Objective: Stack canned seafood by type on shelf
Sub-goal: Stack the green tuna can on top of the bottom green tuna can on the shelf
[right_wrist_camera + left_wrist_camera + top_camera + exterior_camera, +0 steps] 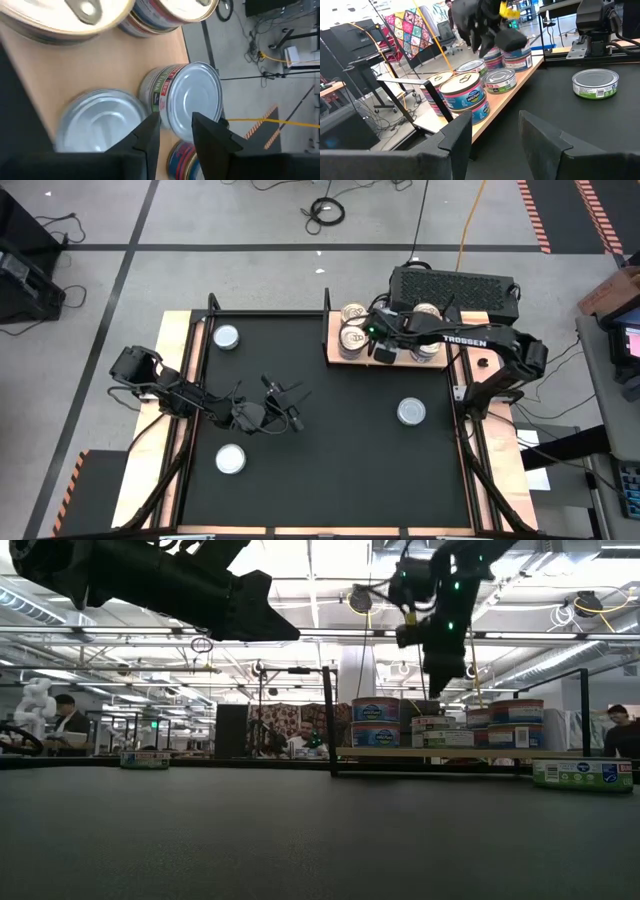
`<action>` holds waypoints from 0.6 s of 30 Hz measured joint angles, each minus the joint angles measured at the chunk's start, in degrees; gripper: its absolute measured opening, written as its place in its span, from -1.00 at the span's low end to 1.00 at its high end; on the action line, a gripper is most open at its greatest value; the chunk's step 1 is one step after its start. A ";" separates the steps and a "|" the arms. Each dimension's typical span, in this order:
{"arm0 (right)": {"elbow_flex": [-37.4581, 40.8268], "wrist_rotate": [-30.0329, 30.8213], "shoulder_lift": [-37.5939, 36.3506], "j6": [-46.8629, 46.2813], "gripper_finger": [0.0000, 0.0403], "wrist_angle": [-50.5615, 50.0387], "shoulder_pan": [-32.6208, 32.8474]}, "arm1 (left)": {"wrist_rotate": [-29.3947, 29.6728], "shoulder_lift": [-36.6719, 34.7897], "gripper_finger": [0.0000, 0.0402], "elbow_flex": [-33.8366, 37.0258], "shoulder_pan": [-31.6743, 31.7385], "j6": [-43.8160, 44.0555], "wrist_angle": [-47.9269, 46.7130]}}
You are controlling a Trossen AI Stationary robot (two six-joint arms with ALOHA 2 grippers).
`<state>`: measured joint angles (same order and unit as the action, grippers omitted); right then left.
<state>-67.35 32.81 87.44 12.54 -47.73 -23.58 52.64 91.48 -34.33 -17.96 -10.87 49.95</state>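
Three tins (411,412) lie loose on the black table (330,470), well apart from the shelf (334,350), where the other tins (352,338) stand in stacks. They look rigid, fairly heavy for their size and smooth-sided, so a grip across the round wall seems safest; the lids are slippery. The right hand (385,352) hangs over the shelf's middle, fingers parted just above a silver-lidded tin (192,100), holding nothing. The left hand (293,406) waits open, well away from the shelf. "TROSSEN" reads on the right arm; one label shows "TUNA".
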 joint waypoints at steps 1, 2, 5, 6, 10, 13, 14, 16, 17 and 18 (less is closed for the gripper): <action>-1.30 -0.06 0.01 -1.50 -0.47 -2.14 0.72 | 0.00 -0.02 -0.18 0.00 0.00 0.00 0.00; -2.39 -0.08 -0.01 -3.22 -0.47 -4.39 1.53 | 0.00 -0.02 -0.18 0.00 0.00 0.00 0.00; -4.73 -1.79 -0.01 -8.77 -0.47 -11.45 4.61 | 0.00 0.00 -0.18 0.00 0.00 0.00 0.00; -5.12 -3.38 -0.01 -10.86 -0.47 -13.24 5.89 | 0.00 0.00 -0.18 0.00 0.00 0.00 0.00; -5.00 -10.54 -0.01 -19.91 -0.47 -19.69 11.82 | -1.00 -0.02 -0.18 0.00 0.00 0.00 0.00; -2.91 -14.02 -0.03 -26.42 -0.47 -21.89 18.16 | -3.72 -0.02 -0.18 0.00 0.00 0.02 0.00; -1.94 -14.54 -0.04 -28.62 -0.47 -22.37 20.66 | -5.15 0.00 -0.18 0.00 0.00 0.00 0.04; 0.60 -15.14 -0.91 -33.06 -0.47 -22.89 26.03 | -9.40 -0.02 -0.18 0.00 0.10 0.02 0.07; 1.80 -15.13 -1.20 -35.65 -0.47 -22.86 28.77 | -12.40 -0.01 -0.18 0.00 0.33 0.06 0.07; 3.17 -15.10 -1.57 -38.18 -0.47 -22.55 31.57 | -15.61 -0.01 -0.18 0.00 0.54 0.35 0.12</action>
<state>-64.17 17.71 85.87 -25.64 -70.28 7.99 37.03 91.47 -34.33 -17.41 -10.53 50.08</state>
